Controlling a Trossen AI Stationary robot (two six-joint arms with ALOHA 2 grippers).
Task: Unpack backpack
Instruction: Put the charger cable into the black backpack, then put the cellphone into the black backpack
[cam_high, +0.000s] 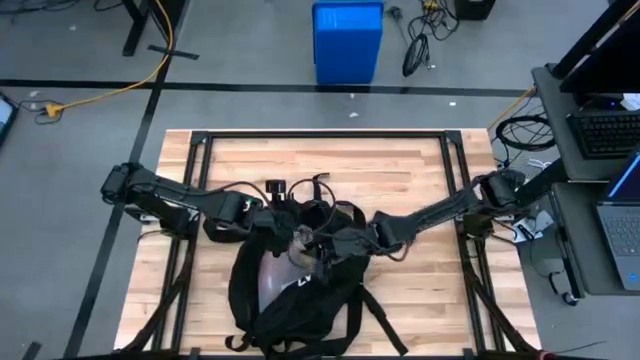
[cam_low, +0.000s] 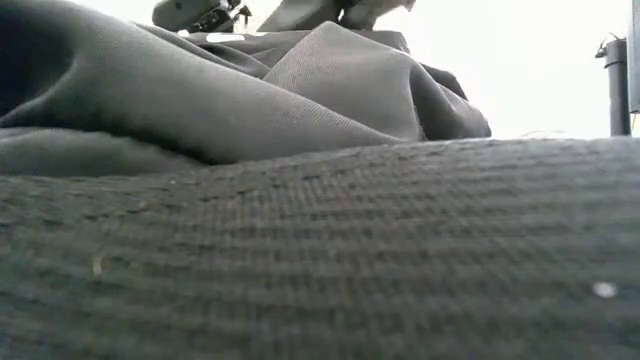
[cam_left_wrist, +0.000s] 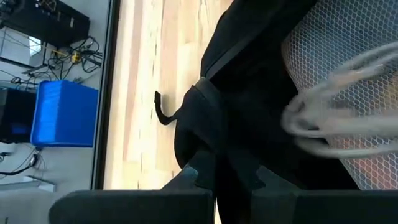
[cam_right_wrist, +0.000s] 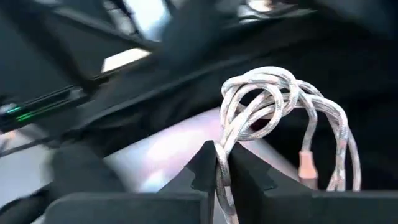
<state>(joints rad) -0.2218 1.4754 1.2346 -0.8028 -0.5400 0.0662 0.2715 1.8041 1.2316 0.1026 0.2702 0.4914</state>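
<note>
Black webbing of a strap (cam_low: 320, 260) fills the low view right at the lens, with folds of the backpack (cam_low: 250, 90) rising behind it; you get no sight of the table edge from there.

Right gripper (cam_right_wrist: 222, 163): fingers clenched on a coiled braided cable (cam_right_wrist: 273, 106), whose loops stand up just past the fingertips, with a pinkish connector hanging at one side. From above you can see this gripper (cam_high: 322, 250) over the open top of the backpack (cam_high: 300, 300), the cable (cam_high: 298, 243) a pale bundle at its tip.

Left gripper (cam_left_wrist: 233, 177): fingers closed on a fold of black backpack fabric at the rim of the opening; white mesh lining (cam_left_wrist: 336, 74) and the blurred cable (cam_left_wrist: 329, 112) lie just beyond. From above, this gripper (cam_high: 272, 222) sits at the far left side of the opening.

Backpack position: centred on the near half of the wooden table (cam_high: 400, 170), its lower end at the near edge, straps splayed left and right between the black frame rails.

Open room: your far half of the tabletop is bare wood on both sides of the arms, and so are the strips left and right of the backpack. Beyond the far edge, a blue bin (cam_high: 347, 40) stands on the floor.
</note>
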